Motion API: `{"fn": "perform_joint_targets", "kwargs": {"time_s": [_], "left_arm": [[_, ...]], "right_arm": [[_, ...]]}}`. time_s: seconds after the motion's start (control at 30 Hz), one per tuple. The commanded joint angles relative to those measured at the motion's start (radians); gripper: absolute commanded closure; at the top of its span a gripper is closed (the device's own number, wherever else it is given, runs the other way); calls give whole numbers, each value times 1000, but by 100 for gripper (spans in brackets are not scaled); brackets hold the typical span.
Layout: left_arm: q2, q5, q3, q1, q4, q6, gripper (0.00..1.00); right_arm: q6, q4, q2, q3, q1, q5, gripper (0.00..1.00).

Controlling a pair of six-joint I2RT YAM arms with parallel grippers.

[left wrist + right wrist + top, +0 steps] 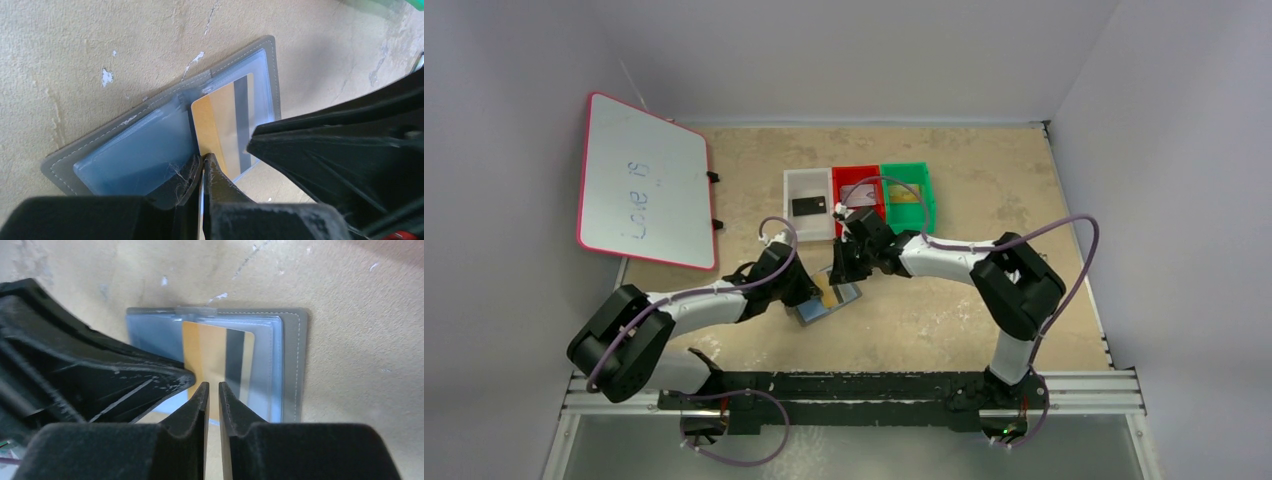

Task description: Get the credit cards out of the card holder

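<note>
At the far left we see a pale grey wall [494,150] with a pink-rimmed whiteboard [646,182] propped against it, blue writing on its face. The table [984,180] is beige and mottled, and the wrist views show white chips and scratches in it. The left gripper [202,167] has its fingers pressed together at the middle of the card holder [145,142], by the fold; we cannot tell whether it pinches a pocket leaf. The holder lies open and flat on the table between the arms, with a gold card [210,350] half out of its right pocket. The right gripper [213,392] hangs over that card with only a slim gap between its jaws, and we see no grip. Beyond stand a white tray [796,182] with a black card [808,206], a red tray [842,175] with a silvery card [860,193], and a green tray [927,195]. The right wall [1184,150] closes the space.
</note>
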Motion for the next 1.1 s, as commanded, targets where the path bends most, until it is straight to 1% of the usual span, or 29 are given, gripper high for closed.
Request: {"fn": "perform_joint_targets", "kwargs": {"time_s": [0.0,0.07,0.23,0.43,0.53,0.73,0.9,1.07], "left_arm": [[-24,-49,-6,0,-77,46,100],[-35,-56,-8,-1,-93,48,100],[-104,-95,-22,0,-153,46,100],[-205,-99,-27,2,-176,24,100],[-230,-111,-11,2,-224,35,100],[-300,-131,22,2,-292,48,100],[-337,-146,67,3,-331,66,100],[-349,-136,74,1,-330,71,100]], "right_arm": [[18,-17,54,17,5,22,88],[23,-46,61,9,5,39,89],[36,-83,62,5,5,66,89],[50,-80,57,8,5,62,88],[51,-81,53,15,5,60,88],[47,-47,10,31,4,25,85],[41,-53,-37,62,3,48,81],[43,-50,-81,69,-2,71,79]]}}
